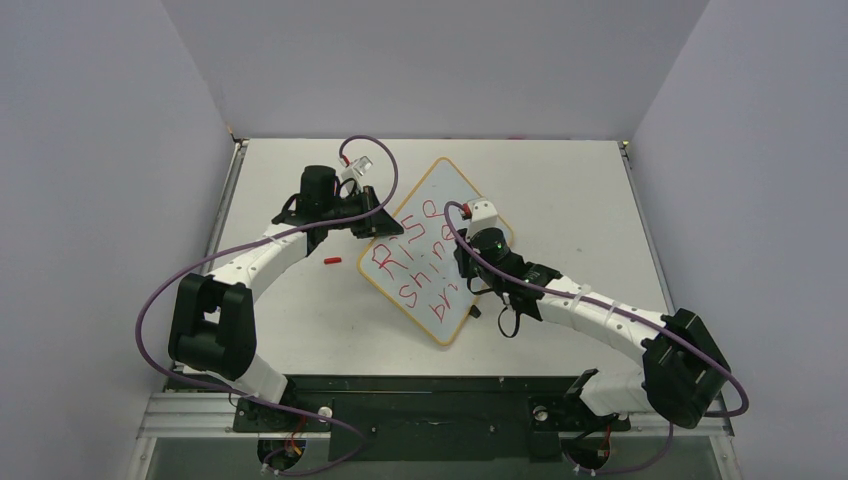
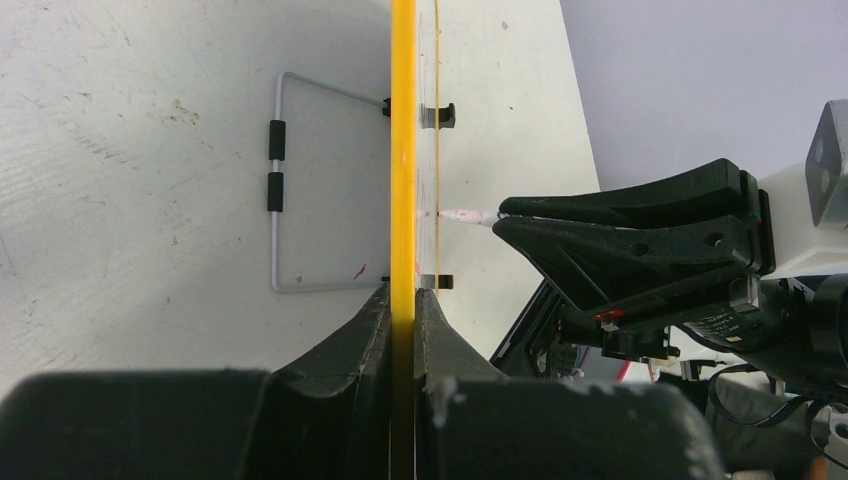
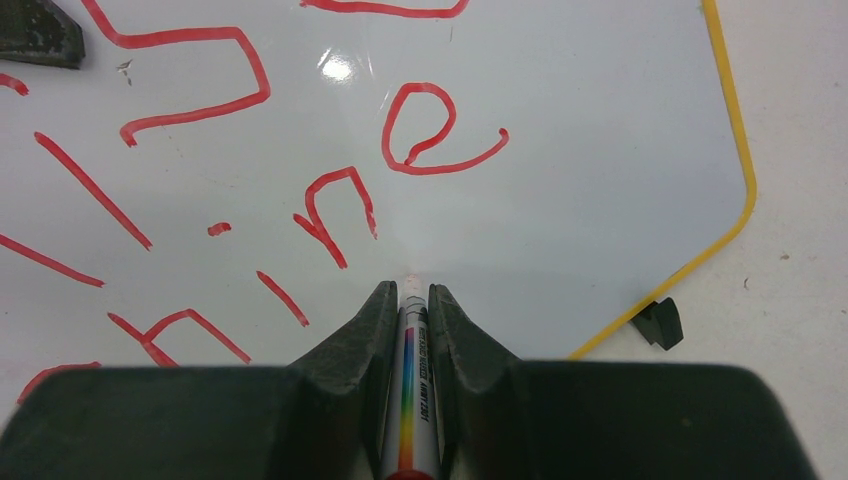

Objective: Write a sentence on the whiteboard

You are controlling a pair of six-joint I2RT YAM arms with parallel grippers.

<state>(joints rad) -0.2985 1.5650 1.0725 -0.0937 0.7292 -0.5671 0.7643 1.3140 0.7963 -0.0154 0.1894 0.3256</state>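
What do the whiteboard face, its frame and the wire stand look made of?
Whiteboard face: glossy white, likely melamine or coated steel; shows a light glare. Frame: smooth yellow, probably plastic. Wire stand: thin bare metal rod, with black sleeves, maybe rubber.

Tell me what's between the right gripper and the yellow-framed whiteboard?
A rainbow-striped white marker, clamped in the right gripper, tip at the whiteboard; right wrist view.
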